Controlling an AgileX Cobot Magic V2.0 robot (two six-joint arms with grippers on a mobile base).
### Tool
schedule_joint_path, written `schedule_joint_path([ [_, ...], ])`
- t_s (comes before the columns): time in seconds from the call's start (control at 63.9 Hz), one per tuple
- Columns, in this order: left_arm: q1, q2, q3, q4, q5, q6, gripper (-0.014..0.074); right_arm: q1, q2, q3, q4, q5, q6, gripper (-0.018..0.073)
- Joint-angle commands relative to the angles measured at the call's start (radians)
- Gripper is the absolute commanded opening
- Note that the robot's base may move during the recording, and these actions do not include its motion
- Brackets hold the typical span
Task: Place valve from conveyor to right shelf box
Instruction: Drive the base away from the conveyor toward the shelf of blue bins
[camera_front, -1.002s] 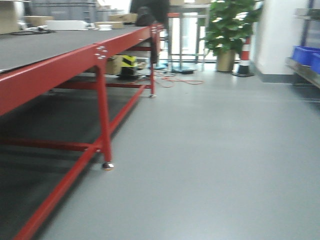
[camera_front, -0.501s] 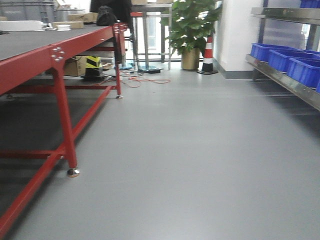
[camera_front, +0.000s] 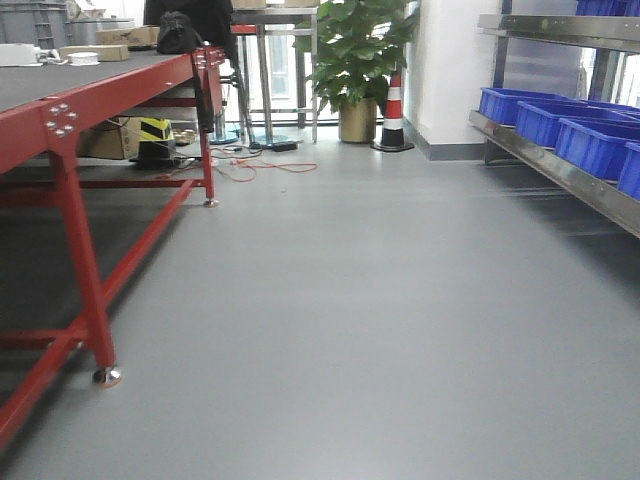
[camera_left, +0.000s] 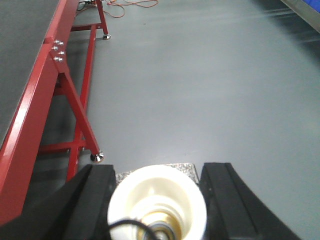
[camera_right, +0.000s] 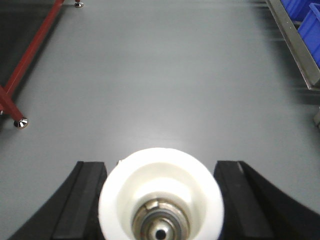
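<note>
Left pincer (camera_left: 159, 172): you have it holding a speckled grey valve (camera_left: 157, 197) over the grey floor (camera_left: 200, 100) | right pincer (camera_right: 160, 167): empty, just its own white suction cup (metal core showing) | conveyor (camera_front: 60, 78): dark belt on the red counter (camera_front: 100, 102) at your left | shelf (camera_front: 560, 168): blue boxes (camera_front: 592, 145) on it at your right, well apart from the valve

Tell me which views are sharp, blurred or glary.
Front view: mostly sharp; daylight behind the plant blown out, soft sheen on the floor. Left wrist view: left suction cup at the lens out of focus, far floor streaked. Right wrist view: right suction cup soft at the rim, metal core crisper.
</note>
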Motion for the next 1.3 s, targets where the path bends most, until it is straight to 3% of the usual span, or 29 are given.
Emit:
schedule_joint_path([
  [0.0, -0.006, -0.008, -0.009, -0.008, -0.050, -0.006, -0.0111, -0.001, -0.015, -0.017, -0.002, -0.070, -0.006, -0.0162],
  [1.284, -0.006, -0.008, -0.009, -0.008, -0.107, -0.006, -0.0111, -0.001, -0.015, -0.017, -0.002, -0.070, -0.006, -0.0162],
])
